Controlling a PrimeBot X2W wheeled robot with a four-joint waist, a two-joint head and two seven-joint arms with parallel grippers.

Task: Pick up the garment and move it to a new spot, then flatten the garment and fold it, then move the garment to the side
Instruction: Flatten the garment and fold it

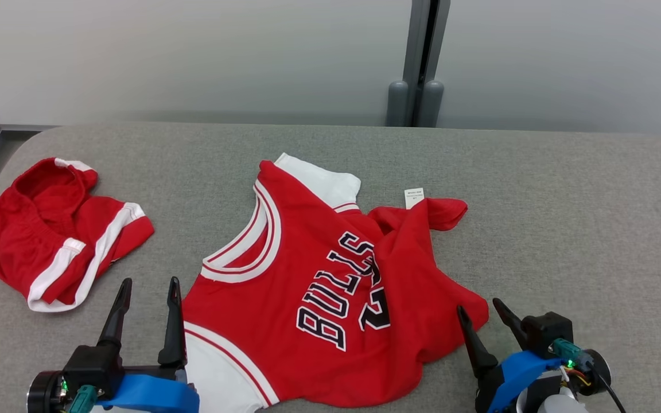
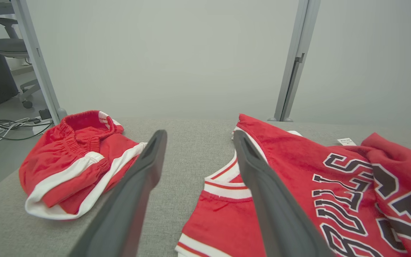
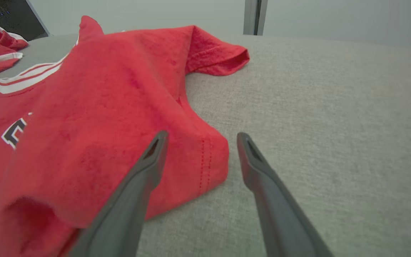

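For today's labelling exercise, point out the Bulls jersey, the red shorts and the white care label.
Bulls jersey (image 1: 238, 310), head view, red cloth beside the neckline.
red shorts (image 1: 20, 241), head view, red cloth below the waistband.
white care label (image 1: 414, 198), head view, its middle.

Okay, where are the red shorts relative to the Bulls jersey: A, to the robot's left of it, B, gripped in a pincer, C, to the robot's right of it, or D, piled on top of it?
A: the red shorts lie on the table to the left of the jersey, with bare grey cloth between them.
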